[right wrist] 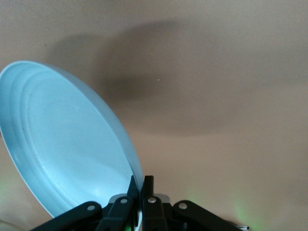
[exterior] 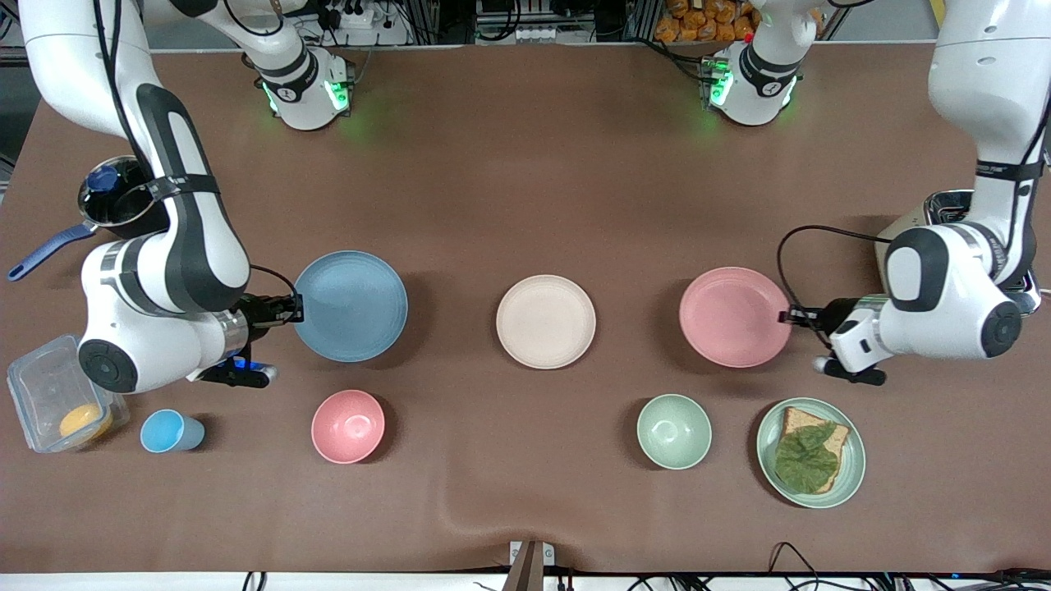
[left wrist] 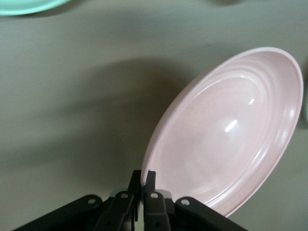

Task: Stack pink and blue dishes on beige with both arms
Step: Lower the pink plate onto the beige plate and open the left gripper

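On the brown desk (exterior: 525,164), the beige plate (exterior: 545,321) lay between the blue plate (exterior: 351,305) and pink plate (exterior: 733,316). The right pincer (exterior: 297,310) was clamped on the blue plate's rim, the left pincer (exterior: 786,316) on the pink plate's rim.

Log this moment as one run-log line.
left gripper: shut on pink plate rim | right gripper: shut on blue plate rim | beige plate: bare, between them | stacking: not yet done

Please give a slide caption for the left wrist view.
Left claw shut on the pink plate rim.
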Controlling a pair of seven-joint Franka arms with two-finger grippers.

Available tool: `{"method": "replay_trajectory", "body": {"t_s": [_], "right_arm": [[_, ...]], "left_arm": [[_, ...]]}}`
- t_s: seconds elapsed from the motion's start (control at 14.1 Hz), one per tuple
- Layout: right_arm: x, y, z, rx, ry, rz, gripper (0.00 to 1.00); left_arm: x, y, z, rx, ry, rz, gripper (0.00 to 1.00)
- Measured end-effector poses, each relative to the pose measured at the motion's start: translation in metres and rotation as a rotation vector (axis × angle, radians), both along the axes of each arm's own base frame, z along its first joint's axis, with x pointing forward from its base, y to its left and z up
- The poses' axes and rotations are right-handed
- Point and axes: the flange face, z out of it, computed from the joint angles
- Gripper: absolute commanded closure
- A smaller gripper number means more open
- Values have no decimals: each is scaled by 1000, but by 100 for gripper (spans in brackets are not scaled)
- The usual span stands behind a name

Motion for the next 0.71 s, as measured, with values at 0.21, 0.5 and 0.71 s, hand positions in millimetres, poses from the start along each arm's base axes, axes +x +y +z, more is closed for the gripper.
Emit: {"method": "replay_trajectory", "body": {"t_s": [0.21,0.5,0.71], "right_arm": [[0,-2,0,0,0,-3,100],[0,-3,-1,0,1,-4,100],[0,-3,-1,-1,1,-4,100]], "left_arm": [[-3,-90,-4,-64,11,10,100],[-10,-211,-28,-64,-44,22,100],[-13,-255,-44,-62,-90,36,100]]}}
